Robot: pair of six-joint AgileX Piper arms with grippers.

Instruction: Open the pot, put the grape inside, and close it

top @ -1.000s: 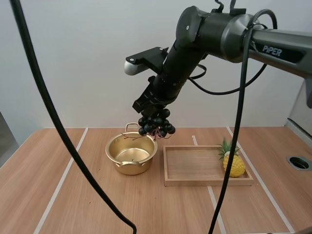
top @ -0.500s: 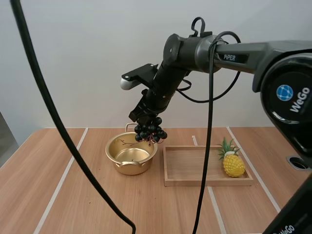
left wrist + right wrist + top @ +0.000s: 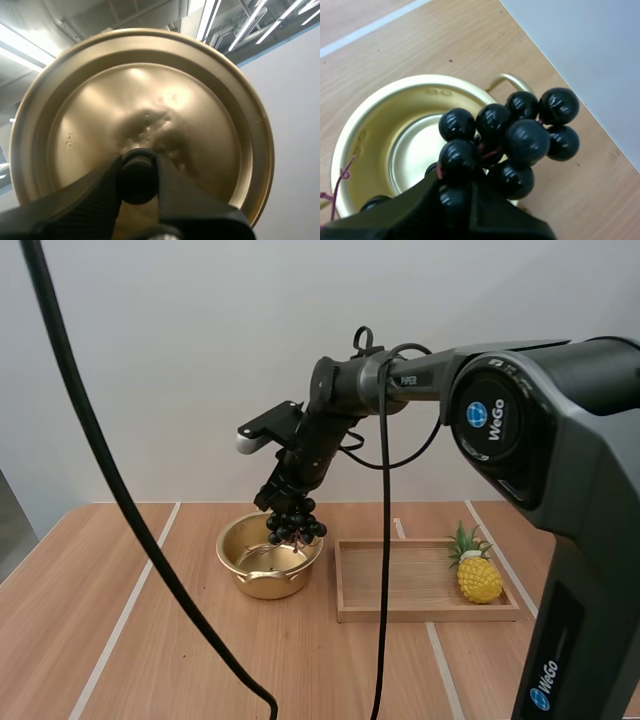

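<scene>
The right arm (image 3: 335,385) is matte black with rounded joints, its forearm lettered "PiPER" in white. Its large near links carry 2 round blue badges (image 3: 478,415) beside white "WeGo" lettering. The black fingers (image 3: 85,200) are finely knurled.

The high camera sits up behind the arms and looks forward and down over the counter (image 3: 190,640) from far back. The pot (image 3: 268,558) is left of the middle of its frame, the wooden tray (image 3: 420,612) to its right. The right wrist camera rides behind the right tool (image 3: 457,187) and looks down, very near the grapes (image 3: 520,135) and the pot, which the high view shows too. The left wrist camera sits behind the left tool (image 3: 137,172) and faces up, very near the lid (image 3: 150,95).
</scene>
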